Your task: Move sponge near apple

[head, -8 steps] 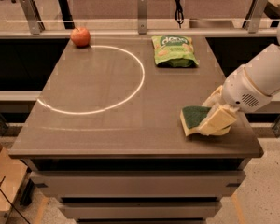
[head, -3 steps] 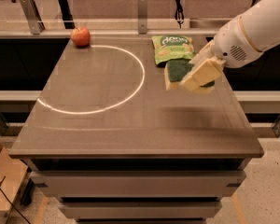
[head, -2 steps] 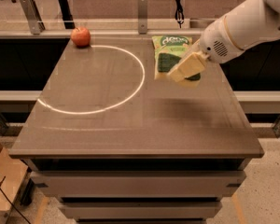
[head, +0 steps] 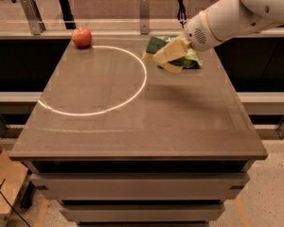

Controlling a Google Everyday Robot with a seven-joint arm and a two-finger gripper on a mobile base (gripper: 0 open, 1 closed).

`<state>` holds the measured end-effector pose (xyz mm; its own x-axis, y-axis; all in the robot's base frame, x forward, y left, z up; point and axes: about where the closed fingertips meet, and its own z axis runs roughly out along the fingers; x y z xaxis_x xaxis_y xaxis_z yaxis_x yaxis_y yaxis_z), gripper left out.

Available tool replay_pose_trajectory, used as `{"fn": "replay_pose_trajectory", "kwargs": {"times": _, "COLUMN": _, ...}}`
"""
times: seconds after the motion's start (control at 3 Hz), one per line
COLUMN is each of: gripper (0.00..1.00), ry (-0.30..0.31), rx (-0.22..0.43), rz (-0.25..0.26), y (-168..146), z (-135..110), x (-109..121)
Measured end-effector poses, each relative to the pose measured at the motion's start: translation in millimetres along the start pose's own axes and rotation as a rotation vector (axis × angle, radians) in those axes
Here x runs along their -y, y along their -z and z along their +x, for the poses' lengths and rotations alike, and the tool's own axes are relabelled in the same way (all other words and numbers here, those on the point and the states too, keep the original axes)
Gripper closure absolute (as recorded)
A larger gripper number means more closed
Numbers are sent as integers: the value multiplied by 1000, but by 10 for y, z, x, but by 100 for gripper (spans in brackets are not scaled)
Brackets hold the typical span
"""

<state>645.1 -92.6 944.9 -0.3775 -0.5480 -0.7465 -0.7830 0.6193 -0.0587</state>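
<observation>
From rear pincer (head: 169, 56) holding sponge (head: 155, 45), tabletop (head: 132, 122) to apple (head: 82, 36) seems open.

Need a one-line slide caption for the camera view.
Gripper holds the sponge above the table, in front of the green bag; apple at the far-left corner.

One apple (head: 82, 36), one sponge (head: 155, 45) and one green snack bag (head: 193, 61), three loose items in all, counted on or over one brown surface (head: 146, 126) marked with one white circle line (head: 132, 96). One white robot arm (head: 227, 18) ending in one end effector (head: 169, 56), poised over the far right part of the surface just in front of the snack bag and clasped on the single sponge. Two upright metal posts behind the far edge: one left post (head: 31, 14) and one middle post (head: 144, 13).
</observation>
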Motion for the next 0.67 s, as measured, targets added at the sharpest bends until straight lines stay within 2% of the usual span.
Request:
{"fn": "replay_pose_trajectory", "kwargs": {"times": 0.33, "gripper": 100, "ry": -70, "rx": 106, "rz": -45, "y": -268, "z": -300, "x": 189}}
{"fn": "replay_pose_trajectory", "kwargs": {"times": 0.67, "gripper": 100, "ry": -70, "rx": 106, "rz": -46, "y": -269, "z": -300, "x": 188}}
